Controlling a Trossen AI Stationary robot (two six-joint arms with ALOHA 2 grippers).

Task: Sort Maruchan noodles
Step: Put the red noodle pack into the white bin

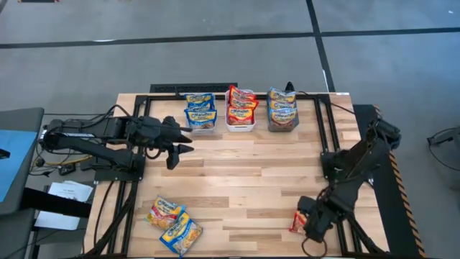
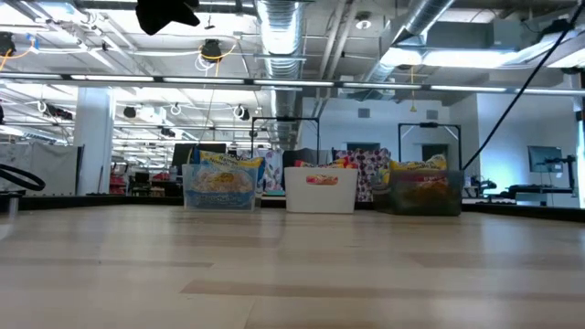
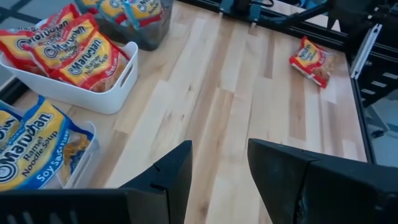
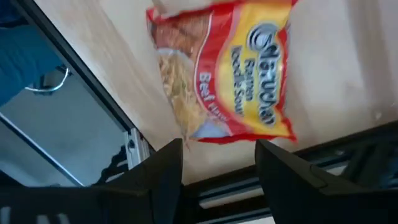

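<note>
A red-and-yellow Maruchan packet (image 4: 230, 74) lies flat on the table near its front right corner (image 1: 297, 221). My right gripper (image 4: 217, 165) hangs open over the packet's edge, both fingers above it, and shows no touch. My left gripper (image 1: 187, 139) is open and empty above the table, just in front of the clear bin (image 1: 200, 119) of blue-and-yellow packets. A white bin (image 1: 241, 114) holds red packets and a dark bin (image 1: 283, 115) holds blue-and-orange ones. Two more packets (image 1: 175, 224) lie flat at the front left.
The three bins stand in a row at the table's far edge, and show in the low view too (image 2: 320, 190). A black frame rail (image 1: 327, 137) runs along the table's right side, close to the red packet. Bare wood (image 1: 244, 180) lies in the table's middle.
</note>
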